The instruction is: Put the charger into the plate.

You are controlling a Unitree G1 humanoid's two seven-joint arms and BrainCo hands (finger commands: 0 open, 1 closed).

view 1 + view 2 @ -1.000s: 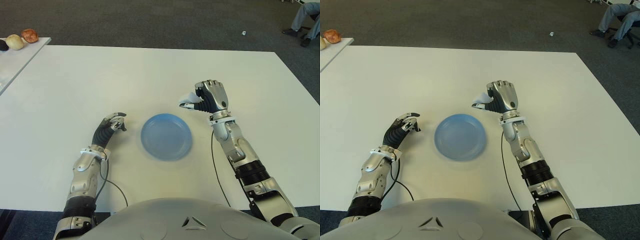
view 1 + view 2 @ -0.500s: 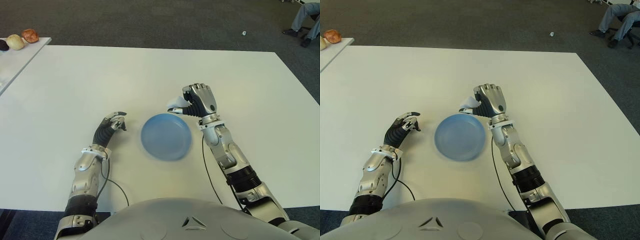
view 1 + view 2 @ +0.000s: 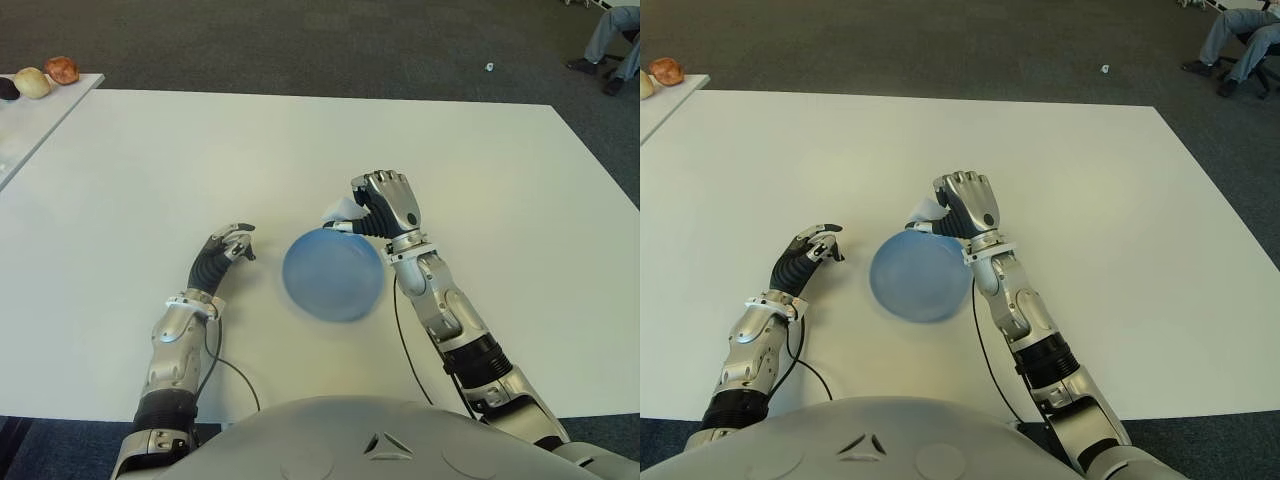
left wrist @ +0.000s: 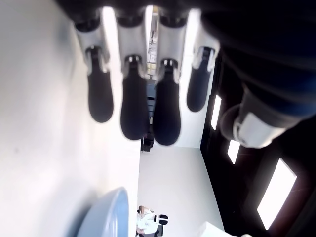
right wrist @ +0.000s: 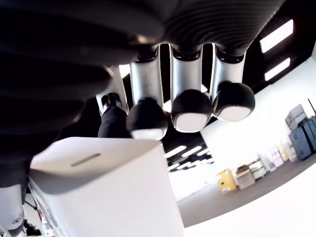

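Left hand (image 3: 228,246): fingers loosely curled, holding nothing, above the white bench (image 3: 140,170), left of the plate. Blue plate (image 3: 331,275): on the bench between both hands. Right hand (image 3: 383,204): fingers (image 5: 190,106) closed around the white charger (image 5: 103,192), over the plate's far rim.

Both arms are silver-grey metal with black ribbed bands near the elbows and white collars at the wrists. The left hand (image 3: 228,247) looks mostly black, the right hand (image 3: 385,203) silver-backed with black, pale-tipped fingers (image 5: 191,109). A thin black cable runs along each forearm. The torso is smooth grey.
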